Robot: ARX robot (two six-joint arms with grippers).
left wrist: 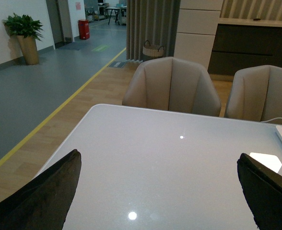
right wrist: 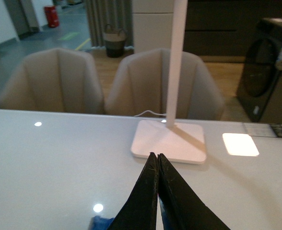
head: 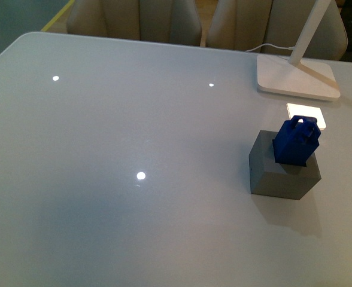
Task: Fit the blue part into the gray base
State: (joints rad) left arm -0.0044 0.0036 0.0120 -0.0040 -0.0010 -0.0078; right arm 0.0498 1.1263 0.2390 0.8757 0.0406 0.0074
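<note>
In the front view the gray base (head: 281,176) stands on the table's right side. The blue part (head: 296,142) rests on its top, leaning slightly, with most of its body and its loop handle above the cube. How deep it sits in the hole is hidden. Neither arm shows in the front view. My left gripper (left wrist: 158,154) is open over bare tabletop, with nothing between its dark fingers (left wrist: 59,187). My right gripper (right wrist: 157,155) is shut, its fingers pressed together. A blurred piece of the blue part (right wrist: 100,224) shows just below and beside them.
A white lamp base (head: 296,78) with a slanted stem stands at the back right, also in the right wrist view as the lamp base (right wrist: 170,141). A bright light patch (head: 306,115) lies between lamp and cube. Beige chairs (left wrist: 172,86) line the table's far edge.
</note>
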